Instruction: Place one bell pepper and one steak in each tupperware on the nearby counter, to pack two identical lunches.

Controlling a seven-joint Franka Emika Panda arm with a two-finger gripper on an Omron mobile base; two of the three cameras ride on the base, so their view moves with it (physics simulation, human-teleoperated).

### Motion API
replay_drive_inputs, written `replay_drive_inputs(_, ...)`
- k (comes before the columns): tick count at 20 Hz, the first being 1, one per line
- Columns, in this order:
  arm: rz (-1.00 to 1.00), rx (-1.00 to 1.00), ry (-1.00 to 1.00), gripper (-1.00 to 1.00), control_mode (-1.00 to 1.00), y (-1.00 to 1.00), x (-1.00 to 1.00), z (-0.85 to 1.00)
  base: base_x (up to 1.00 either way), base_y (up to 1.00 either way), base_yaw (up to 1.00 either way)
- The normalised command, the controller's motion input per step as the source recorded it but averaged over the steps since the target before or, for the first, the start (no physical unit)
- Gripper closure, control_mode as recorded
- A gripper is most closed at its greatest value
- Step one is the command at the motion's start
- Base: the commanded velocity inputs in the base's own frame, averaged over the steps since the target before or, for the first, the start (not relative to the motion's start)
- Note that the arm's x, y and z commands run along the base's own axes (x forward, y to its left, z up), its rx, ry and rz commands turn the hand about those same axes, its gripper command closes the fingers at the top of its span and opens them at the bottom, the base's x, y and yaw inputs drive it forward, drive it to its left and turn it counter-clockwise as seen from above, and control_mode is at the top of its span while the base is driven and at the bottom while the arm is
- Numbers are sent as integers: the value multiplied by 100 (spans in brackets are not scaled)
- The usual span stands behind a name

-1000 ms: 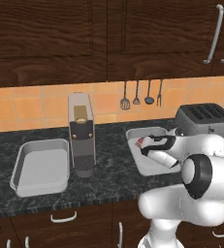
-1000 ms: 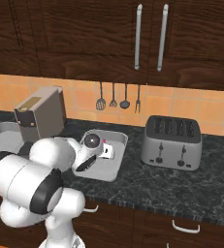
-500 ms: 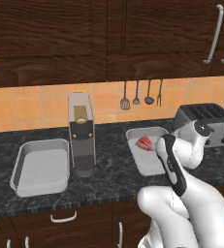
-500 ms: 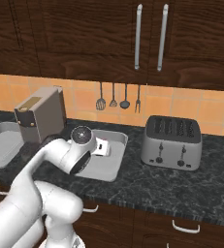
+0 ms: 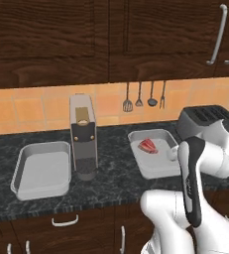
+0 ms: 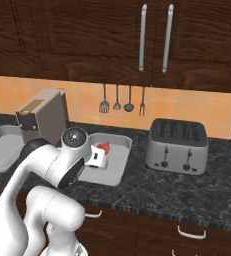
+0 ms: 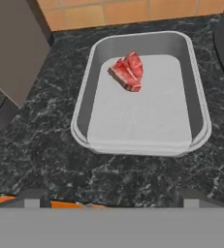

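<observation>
Now that the arm has pulled back from the right-hand tupperware [image 5: 154,159], the steak [image 7: 128,71] lies alone in the upper left of that container, the gripper [image 6: 96,156] wide and empty; peppers and the second steak remain.
</observation>
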Motion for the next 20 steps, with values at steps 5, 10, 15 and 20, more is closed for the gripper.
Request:
replay_drive_inputs(5, 0, 0, 0, -100, 100, 0, 0, 0, -100, -23, -8)
replay_drive_inputs(10, 0, 0, 0, -100, 100, 0, 0, 0, -92, -96, -26)
replay_drive_inputs(15, 0, 0, 0, -100, 100, 0, 0, 0, -43, -100, -25)
replay_drive_inputs(20, 0, 0, 0, -100, 100, 0, 0, 0, -1, -96, -18)
